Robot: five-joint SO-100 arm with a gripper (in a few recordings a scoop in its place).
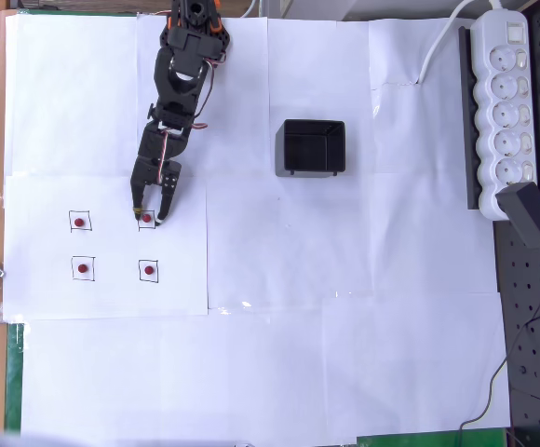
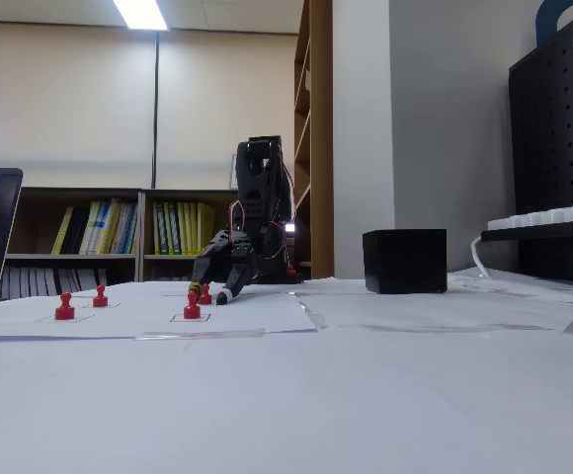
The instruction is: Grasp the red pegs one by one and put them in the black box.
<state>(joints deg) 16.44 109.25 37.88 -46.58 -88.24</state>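
Tool [image 1: 152, 217] is down at the tabletop [image 1: 344, 326], jaws spread narrowly either side of the upper-right red peg [image 1: 146, 218], not closed on it. That straddle looks like the setup for a pinch. Other three red pegs [image 1: 81, 222] [image 1: 83, 268] [image 1: 149, 270] sit in their drawn squares. Black box [image 1: 311, 147] stands well apart to the right in the overhead view, nothing visible inside.

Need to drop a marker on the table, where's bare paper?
Bare: paper below the four red pegs toward the bottom edge, and between black box and power strip. Crowded: peg grid, end effector straddling the upper-right peg.
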